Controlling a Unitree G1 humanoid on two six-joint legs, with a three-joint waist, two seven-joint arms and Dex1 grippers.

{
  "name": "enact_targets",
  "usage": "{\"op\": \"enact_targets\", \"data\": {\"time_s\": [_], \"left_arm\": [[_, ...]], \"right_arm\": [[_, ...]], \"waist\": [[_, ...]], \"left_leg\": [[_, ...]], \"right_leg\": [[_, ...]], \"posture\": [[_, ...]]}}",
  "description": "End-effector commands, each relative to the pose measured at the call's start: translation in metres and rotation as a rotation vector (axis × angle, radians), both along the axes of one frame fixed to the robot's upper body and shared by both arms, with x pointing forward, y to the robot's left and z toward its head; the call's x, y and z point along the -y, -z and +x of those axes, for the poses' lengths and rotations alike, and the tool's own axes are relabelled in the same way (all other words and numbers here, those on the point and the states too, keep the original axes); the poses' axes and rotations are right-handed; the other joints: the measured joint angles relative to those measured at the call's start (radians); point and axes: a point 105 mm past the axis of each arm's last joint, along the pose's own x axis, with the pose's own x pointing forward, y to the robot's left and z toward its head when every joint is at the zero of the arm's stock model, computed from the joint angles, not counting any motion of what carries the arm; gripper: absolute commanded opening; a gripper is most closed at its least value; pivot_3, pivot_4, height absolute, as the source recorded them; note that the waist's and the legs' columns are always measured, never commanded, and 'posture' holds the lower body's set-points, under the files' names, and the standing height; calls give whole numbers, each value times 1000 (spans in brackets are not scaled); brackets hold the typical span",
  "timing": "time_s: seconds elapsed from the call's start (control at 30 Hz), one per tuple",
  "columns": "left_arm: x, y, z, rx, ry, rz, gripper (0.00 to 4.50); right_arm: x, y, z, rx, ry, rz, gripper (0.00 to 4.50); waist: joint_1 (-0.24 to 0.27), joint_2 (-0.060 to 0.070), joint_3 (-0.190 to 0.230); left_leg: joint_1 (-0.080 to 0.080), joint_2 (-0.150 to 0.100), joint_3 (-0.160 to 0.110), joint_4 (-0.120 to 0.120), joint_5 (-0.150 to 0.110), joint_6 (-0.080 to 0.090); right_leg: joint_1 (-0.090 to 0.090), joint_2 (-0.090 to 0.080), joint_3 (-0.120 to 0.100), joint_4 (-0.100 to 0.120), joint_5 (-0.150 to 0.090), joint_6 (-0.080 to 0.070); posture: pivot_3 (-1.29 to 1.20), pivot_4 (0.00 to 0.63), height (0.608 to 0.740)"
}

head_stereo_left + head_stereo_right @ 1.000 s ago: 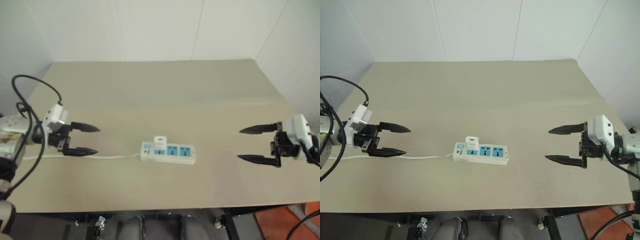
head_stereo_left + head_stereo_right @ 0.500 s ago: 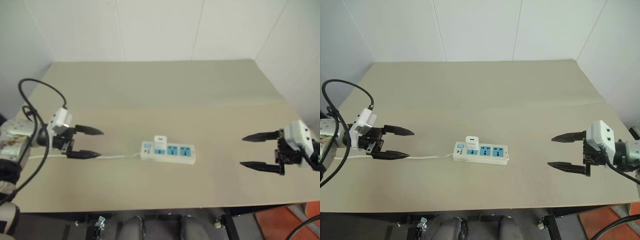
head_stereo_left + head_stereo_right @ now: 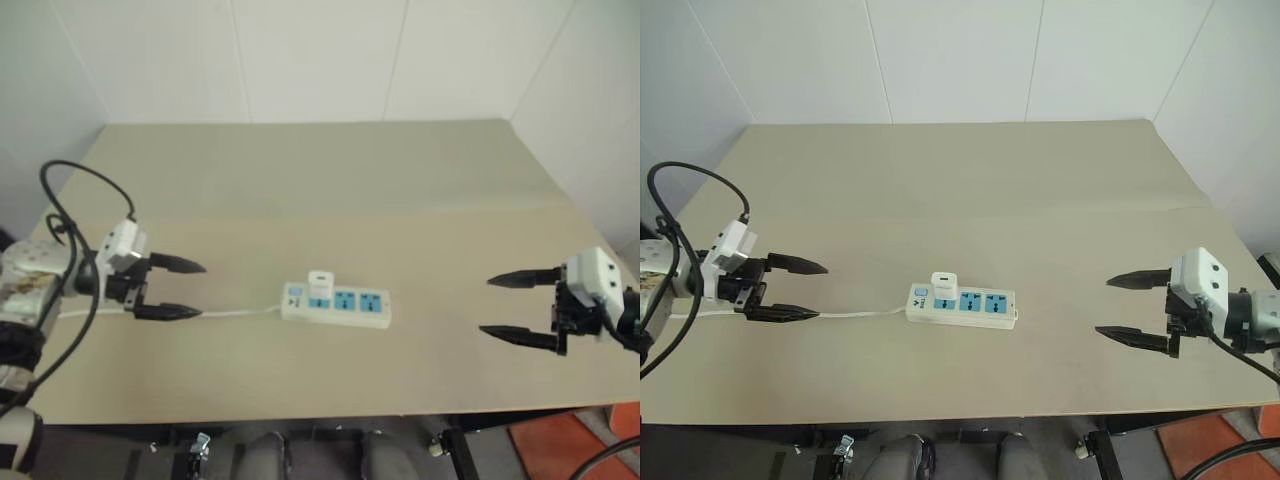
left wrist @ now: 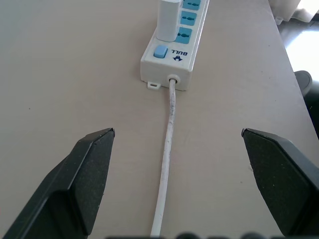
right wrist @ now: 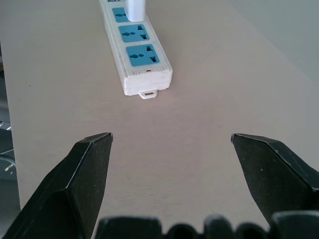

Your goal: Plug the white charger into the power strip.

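Since a second ago your right gripper (image 3: 1130, 307) has slid out and down toward the table's right edge, and the left gripper (image 3: 795, 289) has drifted a touch nearer the strip; neither touches anything. Both stand with fingers spread wide and empty. The charger (image 3: 320, 284) sits upright in the strip's (image 3: 352, 309) first blue socket, the one next to the switch panel, and it has not shifted across the frames. You can read that as the plugging done and the arms backing off, though how deep the pins are seated cannot be told from here. The strip lies flat near the table's middle, well apart from both grippers, and its cord (image 4: 167, 149) runs out toward the left gripper and passes beneath its fingers without contact. As for holders: the strip is the only one here, with one socket filled by the charger and the other two blue sockets (image 5: 136, 44) open. The table (image 3: 330, 190) carries nothing else.
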Motion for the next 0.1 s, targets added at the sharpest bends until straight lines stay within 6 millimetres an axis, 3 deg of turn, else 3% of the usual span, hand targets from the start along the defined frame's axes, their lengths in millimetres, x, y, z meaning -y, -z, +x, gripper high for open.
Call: {"op": "enact_targets", "data": {"time_s": [0.03, 0.1], "left_arm": [[-1, -10, 1, 40, -1, -6, 4467], [0, -10, 1, 41, -1, -7, 4467]], "right_arm": [[0, -10, -2, 53, -1, -13, 4500], [1, -9, -2, 50, 2, -15, 4500]], "waist": [[0, 0, 0], [0, 0, 0]], "left_leg": [[0, 0, 0, 0, 0, 0], [0, 0, 0, 0, 0, 0]], "right_leg": [[0, 0, 0, 0, 0, 0], [0, 0, 0, 0, 0, 0]], "posture": [[0, 150, 740], [0, 150, 740]]}}
